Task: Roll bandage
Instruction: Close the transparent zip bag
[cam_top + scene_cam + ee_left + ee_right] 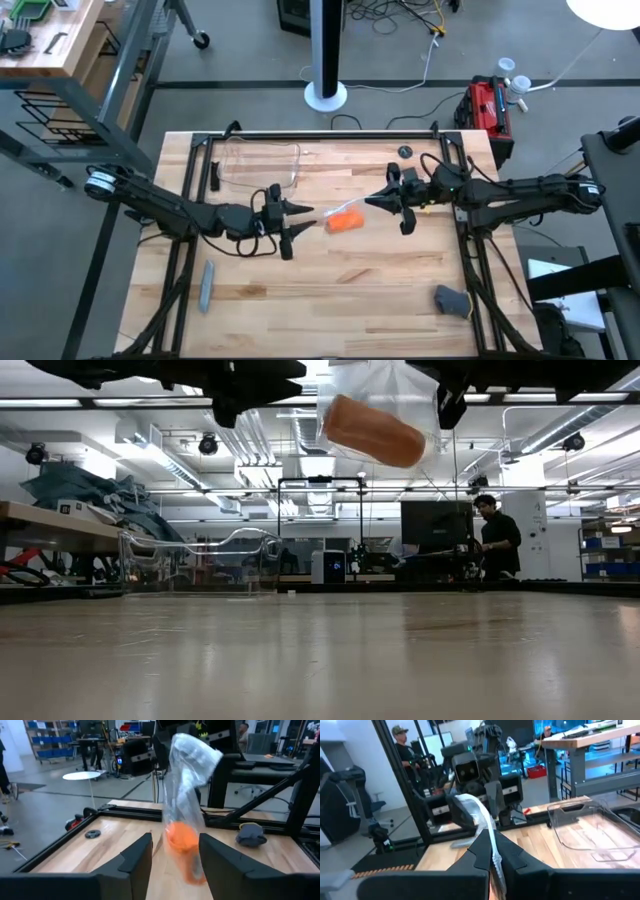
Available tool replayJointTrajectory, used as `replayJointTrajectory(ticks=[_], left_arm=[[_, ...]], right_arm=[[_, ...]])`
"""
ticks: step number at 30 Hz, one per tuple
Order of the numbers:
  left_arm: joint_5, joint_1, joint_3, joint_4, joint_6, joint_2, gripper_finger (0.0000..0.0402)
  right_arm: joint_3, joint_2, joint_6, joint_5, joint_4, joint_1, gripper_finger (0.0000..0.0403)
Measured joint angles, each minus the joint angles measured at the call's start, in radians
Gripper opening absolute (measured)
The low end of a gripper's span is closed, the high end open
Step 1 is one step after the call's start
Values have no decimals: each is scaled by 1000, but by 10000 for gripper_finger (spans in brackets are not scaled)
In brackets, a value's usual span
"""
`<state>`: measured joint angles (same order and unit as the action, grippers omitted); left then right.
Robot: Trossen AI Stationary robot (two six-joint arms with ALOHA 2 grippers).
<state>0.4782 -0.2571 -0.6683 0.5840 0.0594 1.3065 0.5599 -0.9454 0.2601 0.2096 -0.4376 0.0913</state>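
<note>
Fingers of your right gripper (492, 851) pinch the crinkled clear plastic wrap (189, 775); left gripper (175, 851) gapes — the orange fabric bandage roll (346, 221) could slip out.

Wooden table (330, 290) bearing grey bar (207, 285), clear tray (262, 162), dark cloth (452, 299)

Orange bandage (346, 221) between left gripper (300, 222) and right gripper (383, 205).

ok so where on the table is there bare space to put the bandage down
The widest bare wood is the near strip between the grey bar and the dark grey object. The middle is crowded: the left claw and right claw hold the plastic wrap with the bandage inside it. The far left holds a clear container.
</note>
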Motion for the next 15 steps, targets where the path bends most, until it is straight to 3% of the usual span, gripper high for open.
replayJointTrajectory(ticks=[15], left_arm=[[10, 21, -135, 18, -75, 151, 180]], right_arm=[[0, -32, 3, 0, -21, -6, 0]])
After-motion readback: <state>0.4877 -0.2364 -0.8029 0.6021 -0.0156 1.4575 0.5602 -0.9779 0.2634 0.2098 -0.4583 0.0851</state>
